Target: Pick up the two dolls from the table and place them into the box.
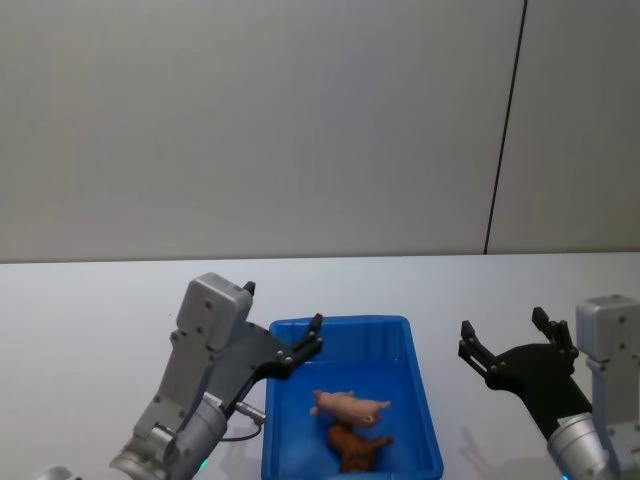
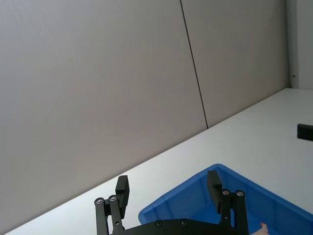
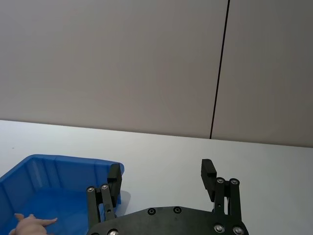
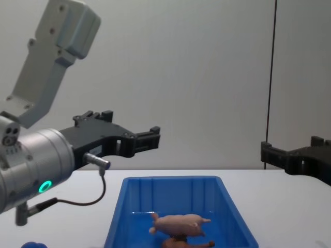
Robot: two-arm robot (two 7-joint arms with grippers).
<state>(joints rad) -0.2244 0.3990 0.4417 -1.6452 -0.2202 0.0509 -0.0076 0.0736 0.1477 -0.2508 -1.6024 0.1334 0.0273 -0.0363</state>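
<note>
Both the pig (image 1: 350, 406) and the brown animal (image 1: 358, 447) lie in the box (image 1: 380, 320); left gripper (image 1: 283, 308) and right gripper (image 1: 502, 322) hang spread, empty

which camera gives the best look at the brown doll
The head view: the brown doll lies whole on the floor of the blue box, beside the pink pig. The chest view catches just its back under the pig, cut by the frame edge. The wrist views take in the box instead.
</note>
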